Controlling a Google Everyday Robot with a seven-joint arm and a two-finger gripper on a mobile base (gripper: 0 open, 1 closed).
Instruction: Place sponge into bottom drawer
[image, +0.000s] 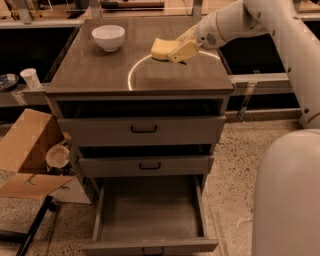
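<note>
The pale-yellow sponge (161, 48) is held in the air above the cabinet top, over the white circle mark. My gripper (176, 50) is shut on the sponge from its right side, with the arm reaching in from the upper right. The bottom drawer (150, 212) is pulled out at the foot of the cabinet, its flat floor bare. The two drawers above it, with black handles, are pushed in.
A white bowl (108, 37) stands at the back left of the cabinet top (100, 70). A cardboard box (25, 155) and a paper cup (31, 78) lie to the left. My white base (287, 195) fills the lower right.
</note>
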